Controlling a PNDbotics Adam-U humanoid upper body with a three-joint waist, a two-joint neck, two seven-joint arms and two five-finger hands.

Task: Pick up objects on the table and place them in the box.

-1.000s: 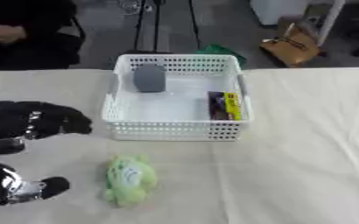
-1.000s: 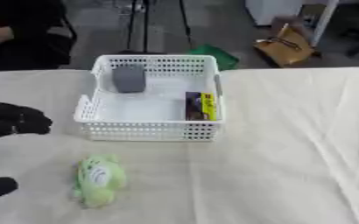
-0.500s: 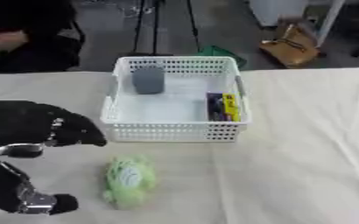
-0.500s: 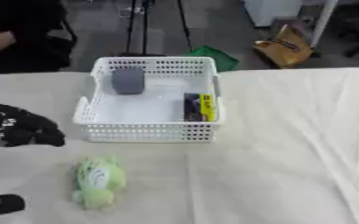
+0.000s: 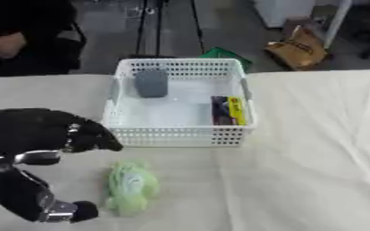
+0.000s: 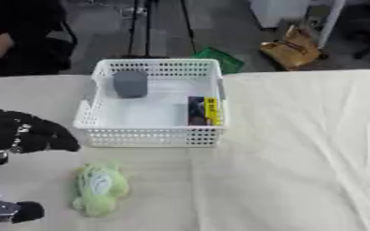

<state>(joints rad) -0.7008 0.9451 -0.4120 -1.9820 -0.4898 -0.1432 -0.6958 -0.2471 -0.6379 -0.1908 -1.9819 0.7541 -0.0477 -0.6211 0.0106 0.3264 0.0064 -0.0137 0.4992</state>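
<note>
Left hand (image 5: 38,135) is reaching for the green plush toy (image 5: 130,188), fingers spread wide and holding nothing, thumb low beside the toy. Toy is lying on the table (image 5: 314,171) just in front of the white basket (image 5: 178,134), which is already holding a grey thing (image 5: 151,83) and a yellow-black packet (image 5: 228,110). Next move looks like closing round the toy and lifting. Compared with a second ago, the hand is nearer the toy. Right hand is not showing.

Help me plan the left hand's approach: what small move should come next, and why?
Probably ease the left hand rightward and down so its open fingers bracket the green plush toy. The toy lies on the table in front of the white basket, still outside it, and the hand is beside it, not yet touching. The basket already holds a grey object and a dark-and-yellow packet.
</note>
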